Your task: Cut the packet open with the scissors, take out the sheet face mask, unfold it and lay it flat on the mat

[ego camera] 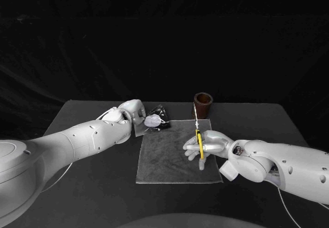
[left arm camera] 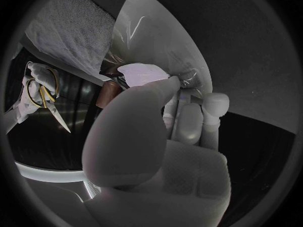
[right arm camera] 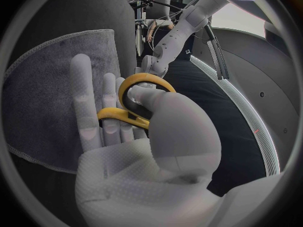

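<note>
My left hand (ego camera: 130,112) pinches the shiny face-mask packet (ego camera: 155,119) and holds it on the table at the far left corner of the grey mat (ego camera: 175,159). In the left wrist view the hand's fingers (left arm camera: 180,113) grip the packet (left arm camera: 158,40) at its lower edge. My right hand (ego camera: 207,145) is over the mat's right side and holds the yellow-handled scissors (ego camera: 199,141), their blades pointing away from me towards the far edge. In the right wrist view the yellow handle loops (right arm camera: 142,83) sit around the fingers of the right hand (right arm camera: 148,141). The blades are well apart from the packet.
A brown cylindrical cup (ego camera: 203,102) stands just beyond the mat's far right corner, near the scissor tips. The black table (ego camera: 82,190) spreads around the mat on all sides.
</note>
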Robot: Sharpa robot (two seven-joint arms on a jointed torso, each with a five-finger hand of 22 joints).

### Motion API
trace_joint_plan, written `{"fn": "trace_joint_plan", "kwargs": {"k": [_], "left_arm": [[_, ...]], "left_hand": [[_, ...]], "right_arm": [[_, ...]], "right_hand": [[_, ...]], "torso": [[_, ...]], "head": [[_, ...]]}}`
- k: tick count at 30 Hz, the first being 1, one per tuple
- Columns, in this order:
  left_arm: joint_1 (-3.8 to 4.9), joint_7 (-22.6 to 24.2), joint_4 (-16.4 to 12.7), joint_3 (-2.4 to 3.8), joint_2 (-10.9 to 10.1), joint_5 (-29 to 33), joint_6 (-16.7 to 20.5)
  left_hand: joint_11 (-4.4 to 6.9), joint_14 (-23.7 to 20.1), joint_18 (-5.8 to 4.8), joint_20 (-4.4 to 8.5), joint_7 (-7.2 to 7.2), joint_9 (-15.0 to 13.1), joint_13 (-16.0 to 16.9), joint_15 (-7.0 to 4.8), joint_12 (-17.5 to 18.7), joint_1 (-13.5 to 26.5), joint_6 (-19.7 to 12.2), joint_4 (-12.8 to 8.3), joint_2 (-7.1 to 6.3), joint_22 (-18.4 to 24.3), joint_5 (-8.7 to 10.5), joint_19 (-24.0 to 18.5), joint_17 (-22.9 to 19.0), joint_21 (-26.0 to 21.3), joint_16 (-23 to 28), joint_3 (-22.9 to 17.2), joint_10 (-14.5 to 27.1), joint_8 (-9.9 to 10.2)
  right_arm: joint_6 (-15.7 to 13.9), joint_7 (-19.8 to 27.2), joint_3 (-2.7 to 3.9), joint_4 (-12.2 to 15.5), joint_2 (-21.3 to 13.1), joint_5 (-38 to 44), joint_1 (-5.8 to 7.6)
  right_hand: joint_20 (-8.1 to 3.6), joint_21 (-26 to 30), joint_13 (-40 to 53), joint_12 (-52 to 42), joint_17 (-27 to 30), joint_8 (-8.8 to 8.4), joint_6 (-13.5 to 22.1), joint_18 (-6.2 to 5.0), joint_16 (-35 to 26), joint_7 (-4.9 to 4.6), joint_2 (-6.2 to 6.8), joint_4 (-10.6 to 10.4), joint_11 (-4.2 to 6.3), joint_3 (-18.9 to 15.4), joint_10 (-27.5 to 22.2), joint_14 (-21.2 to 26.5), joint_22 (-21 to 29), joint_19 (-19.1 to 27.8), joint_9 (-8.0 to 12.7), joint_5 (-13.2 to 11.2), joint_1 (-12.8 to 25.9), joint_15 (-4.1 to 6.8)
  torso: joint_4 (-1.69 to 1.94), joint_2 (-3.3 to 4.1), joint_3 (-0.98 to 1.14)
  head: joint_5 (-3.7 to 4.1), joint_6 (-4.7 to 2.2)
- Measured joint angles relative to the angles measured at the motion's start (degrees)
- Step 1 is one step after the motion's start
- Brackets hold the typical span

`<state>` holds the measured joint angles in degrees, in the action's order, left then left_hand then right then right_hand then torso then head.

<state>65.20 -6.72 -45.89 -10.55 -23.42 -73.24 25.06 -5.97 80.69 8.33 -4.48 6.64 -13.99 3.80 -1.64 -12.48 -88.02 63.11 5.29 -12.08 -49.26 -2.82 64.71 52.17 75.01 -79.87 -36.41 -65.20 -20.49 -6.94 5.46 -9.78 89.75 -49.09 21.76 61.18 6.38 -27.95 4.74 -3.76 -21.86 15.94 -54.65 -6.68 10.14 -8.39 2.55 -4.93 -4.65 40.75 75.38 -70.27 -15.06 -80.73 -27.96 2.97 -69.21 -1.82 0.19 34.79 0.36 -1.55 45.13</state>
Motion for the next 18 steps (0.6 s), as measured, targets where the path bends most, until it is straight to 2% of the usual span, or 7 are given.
{"fn": "trace_joint_plan", "kwargs": {"k": [2,4,7,8,11,13,18], "left_arm": [[-0.19,0.73,-1.12,0.48,-0.91,0.72,0.24],[-0.29,1.23,-2.42,1.10,-1.78,1.40,0.23],[0.15,1.91,-5.07,2.29,-3.32,2.37,0.08],[0.53,2.09,-6.03,2.61,-3.88,2.68,0.05],[2.19,2.54,-9.14,3.47,-5.90,3.50,-0.04],[3.30,2.68,-11.47,3.89,-7.45,3.99,-0.13],[5.21,2.60,-16.70,4.67,-10.86,4.89,-0.72]], "left_hand": [[0.39,0.15,-0.01,0.00,-0.19,-0.01,0.01,-0.01,0.00,0.51,0.42,-0.49,-0.08,-0.07,0.17,0.00,0.25,0.00,0.00,-0.61,-2.40,-0.11],[0.94,0.30,-0.02,0.00,-0.21,-0.03,1.65,0.11,0.00,0.81,0.60,-0.73,-0.18,-0.19,0.18,0.00,0.29,0.00,0.00,-0.85,-5.29,-0.23],[1.32,0.31,-0.04,0.19,-0.08,-3.33,2.14,0.12,0.32,1.72,0.49,-1.68,0.08,-0.36,0.18,0.20,0.63,0.32,0.00,-1.80,-7.33,-0.46],[1.89,0.32,-0.04,0.19,-0.09,-3.59,2.14,0.13,0.34,1.88,0.49,-1.76,0.10,-0.37,0.18,0.20,0.65,0.33,0.00,-1.88,-8.77,-0.49],[1.96,0.40,-0.07,0.19,-0.09,-3.74,2.14,0.21,0.35,2.11,0.49,-2.15,0.31,-0.53,0.18,0.20,0.80,0.32,0.00,-2.27,-8.88,-0.49],[1.96,0.41,-0.08,0.19,-0.09,-3.93,2.14,0.21,0.35,2.71,0.49,-2.39,0.16,-0.53,0.18,0.20,1.09,0.33,0.00,-2.51,-8.88,-0.49],[1.96,0.63,-0.42,0.19,-0.09,-4.06,2.18,0.03,0.35,2.78,0.49,-2.62,0.22,-0.73,0.18,0.20,1.35,0.33,-0.22,-2.74,-8.88,-0.49]], "right_arm": [[-0.03,0.00,0.00,-0.03,0.00,0.00,0.00],[-0.04,0.00,0.00,-0.11,-0.01,0.01,0.00],[-0.09,0.00,0.00,-0.40,-0.02,0.02,0.00],[-0.12,0.00,0.00,-0.48,-0.03,0.02,0.00],[-0.21,0.02,0.00,-0.76,-0.03,0.03,0.00],[-0.29,0.03,0.00,-0.92,-0.03,0.04,0.00],[-0.46,0.04,0.00,-1.10,-0.07,0.07,0.00]], "right_hand": [[0.00,0.00,0.00,0.00,0.01,0.00,0.00,0.00,0.00,0.00,0.00,-0.02,0.00,0.02,0.00,0.00,0.00,0.00,0.00,0.00,0.00,0.00],[0.00,0.22,0.02,0.00,-0.01,0.00,0.00,0.00,0.00,0.00,0.00,-0.05,0.00,0.04,0.00,0.00,0.06,0.00,0.01,0.00,0.00,0.00],[0.00,0.38,0.07,0.00,-0.14,0.00,-0.01,0.01,-0.01,0.00,0.00,-0.10,0.00,0.09,0.00,0.00,0.11,0.00,-0.02,0.00,0.00,0.00],[0.00,0.38,0.07,0.00,-0.16,0.00,-0.01,0.01,-0.01,0.00,0.00,-0.10,0.00,0.09,0.00,0.00,0.11,0.00,-0.04,0.00,0.00,0.00],[0.01,0.38,0.07,0.00,-0.16,0.00,-0.01,0.01,-0.01,0.01,0.00,-0.10,0.00,0.09,0.00,0.00,0.11,-0.01,-0.04,0.00,0.00,0.00],[0.01,0.38,0.07,0.00,-0.16,0.00,-0.01,0.01,-0.01,0.01,0.00,-0.10,0.00,0.09,0.00,0.00,0.11,-0.01,-0.04,0.00,0.00,0.00],[0.01,0.38,0.06,0.00,-0.15,0.00,-0.01,0.02,0.02,0.01,0.00,-0.01,0.00,0.18,0.00,0.00,0.12,-0.01,-0.04,0.00,0.00,0.00]], "torso": [[0.00,-0.02,0.00],[0.00,-0.03,-0.01],[0.01,-0.03,0.00],[0.01,-0.05,0.00],[0.04,-0.09,0.02],[0.04,-0.10,0.05],[0.04,-0.09,0.05]], "head": [[0.02,-0.07],[0.02,-0.16],[0.07,-0.26],[0.07,-0.29],[0.02,-0.40],[-0.04,-0.51],[-0.13,-0.80]]}}
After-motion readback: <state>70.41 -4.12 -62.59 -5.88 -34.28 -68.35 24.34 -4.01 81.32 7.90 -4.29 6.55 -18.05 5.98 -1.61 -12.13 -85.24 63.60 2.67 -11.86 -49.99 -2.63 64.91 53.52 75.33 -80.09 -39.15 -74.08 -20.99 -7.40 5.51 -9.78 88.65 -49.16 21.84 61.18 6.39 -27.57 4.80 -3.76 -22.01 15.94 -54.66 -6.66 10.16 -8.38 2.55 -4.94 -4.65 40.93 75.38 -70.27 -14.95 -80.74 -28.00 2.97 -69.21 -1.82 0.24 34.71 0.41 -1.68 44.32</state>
